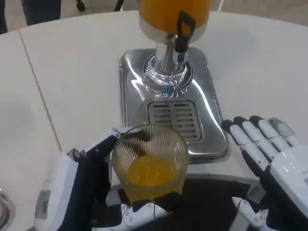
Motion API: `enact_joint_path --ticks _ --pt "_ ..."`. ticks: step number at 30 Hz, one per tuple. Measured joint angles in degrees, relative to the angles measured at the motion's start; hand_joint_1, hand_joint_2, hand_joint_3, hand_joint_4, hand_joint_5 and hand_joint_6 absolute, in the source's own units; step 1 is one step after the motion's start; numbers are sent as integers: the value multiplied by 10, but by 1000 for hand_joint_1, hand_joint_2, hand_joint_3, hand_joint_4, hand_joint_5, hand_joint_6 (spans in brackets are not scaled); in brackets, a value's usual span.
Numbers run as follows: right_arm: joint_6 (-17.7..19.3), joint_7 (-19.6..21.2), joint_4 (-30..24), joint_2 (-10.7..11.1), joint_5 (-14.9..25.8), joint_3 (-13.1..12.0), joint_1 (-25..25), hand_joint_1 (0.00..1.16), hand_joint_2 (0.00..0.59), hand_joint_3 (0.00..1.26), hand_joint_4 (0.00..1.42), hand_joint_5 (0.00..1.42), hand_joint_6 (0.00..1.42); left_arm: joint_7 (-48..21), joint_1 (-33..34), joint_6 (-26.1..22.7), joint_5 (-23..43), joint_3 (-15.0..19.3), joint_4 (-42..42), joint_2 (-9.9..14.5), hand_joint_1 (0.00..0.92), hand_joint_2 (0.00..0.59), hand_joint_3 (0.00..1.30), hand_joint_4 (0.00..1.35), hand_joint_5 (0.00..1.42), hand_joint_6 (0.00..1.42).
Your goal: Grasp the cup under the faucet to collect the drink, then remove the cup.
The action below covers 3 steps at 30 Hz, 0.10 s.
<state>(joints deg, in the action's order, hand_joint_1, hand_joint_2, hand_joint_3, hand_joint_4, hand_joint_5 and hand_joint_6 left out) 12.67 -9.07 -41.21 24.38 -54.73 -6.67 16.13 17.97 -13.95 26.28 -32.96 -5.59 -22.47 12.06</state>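
Head view. White counter (77,72), seam line running diagonally down its left part. Drink dispenser (171,19) at the far edge, centre: orange liquid in the tank, black tap lever (183,31) at the front, chrome pedestal beneath. Chrome drip tray (132,91) below the tap, slotted grate (174,119) in its near half. No brand, label or writing legible on dispenser, tray or glass.

Cup (150,161): clear ribbed glass, upright, roughly a third full of orange drink, positioned at the near edge of the counter, just in front of the tray's near rim and overlapping it in the picture; not under the tap. Contact with the counter surface cannot be determined.

Left hand (89,178): wrapped around the cup's left side, fingers against the glass wall, holding it.

Right hand (269,154): near right of the counter, beside the tray's near right corner, fingers extended and slightly apart, holding nothing, apart from the cup.

Round metal object (5,209), partly seen at bottom left corner.
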Motion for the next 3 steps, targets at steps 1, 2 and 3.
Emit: enact_joint_path --ticks 1,2,3 --pt "0 0 0 0 1 0 -3 215 565 0 0 0 0 0 -1 3 -3 0 -2 -1 572 44 1083 1111 1424 1424" --pt "0 0 0 0 0 0 -4 214 565 0 0 0 0 0 -2 3 -3 0 -3 -2 572 44 1083 1111 1424 1424" --pt "-1 -1 -1 -1 0 0 -4 213 565 0 0 0 0 0 -3 3 -4 0 -5 -3 572 44 1083 1111 1424 1424"
